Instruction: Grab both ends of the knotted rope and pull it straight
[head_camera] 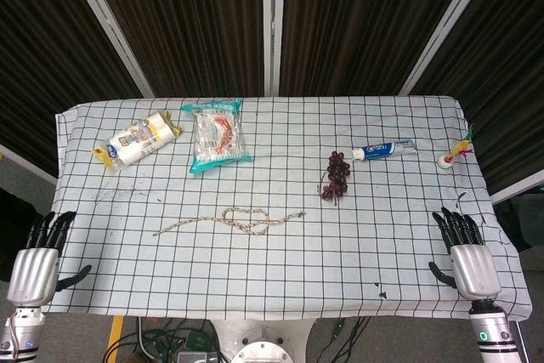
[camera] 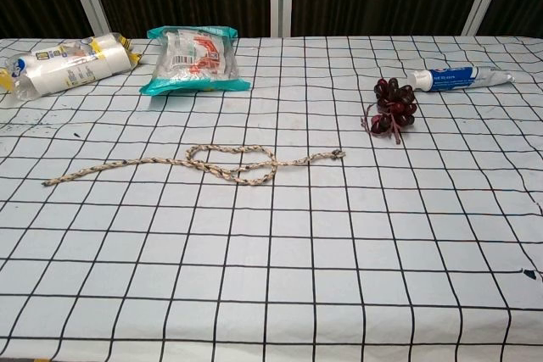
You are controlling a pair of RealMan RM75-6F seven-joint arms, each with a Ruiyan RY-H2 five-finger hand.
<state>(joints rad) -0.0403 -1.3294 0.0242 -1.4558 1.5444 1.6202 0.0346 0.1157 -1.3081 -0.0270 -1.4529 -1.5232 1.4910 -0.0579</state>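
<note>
Both hands, left hand (head_camera: 36, 261) and right hand (head_camera: 469, 257), rest empty with fingers apart at the worktop's near corners; each should pinch the beige braided knotted rope (head_camera: 231, 220) near its tips.

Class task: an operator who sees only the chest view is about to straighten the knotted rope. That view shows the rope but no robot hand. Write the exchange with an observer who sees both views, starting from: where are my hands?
Observer: The left robot hand sits at the table's near left edge, well short of the rope.
Operator: And the right one?
Observer: The right robot hand is at the near right edge, fingers apart, holding nothing.
Operator: Anything beyond the toothpaste on my right?
Observer: Yes, a small colourful object stands near the table's right edge, outside your frame.
Operator: Is either hand touching the rope?
Observer: No, both are clear of it.
</note>
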